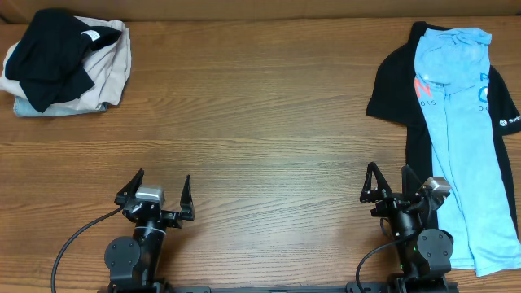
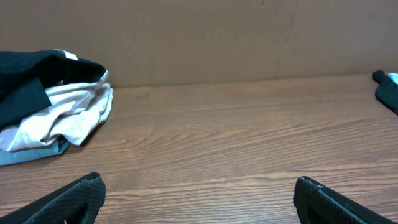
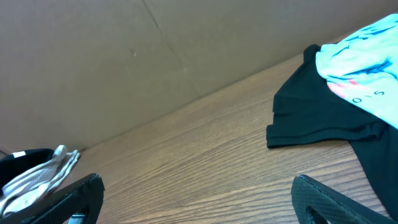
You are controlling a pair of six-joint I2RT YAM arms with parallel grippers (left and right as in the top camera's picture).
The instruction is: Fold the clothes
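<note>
Nearest us, the right gripper (image 1: 389, 169) and left gripper (image 1: 163, 176) are raised above the near edge of the table (image 1: 260, 122). Both have their jaws spread wide and hold nothing.

We find the tee (image 1: 456, 122) laid flat on top of the polo (image 1: 395, 89), both at the right end of the table. Their long axis runs from the far edge to the near edge, collars far, hems near. The pair lies ahead and to the right of the right gripper, and its near part passes just beside that gripper's wrist. The right gripper is plainly the nearer; the left gripper stands well apart, across bare wood.

We judge that folding has not begun, and that the first reach falls to the right side.

One pile (image 1: 65, 61) of beige and black garments sits in the far left corner, well apart from the pair. Nothing stands between either gripper and the tee.
</note>
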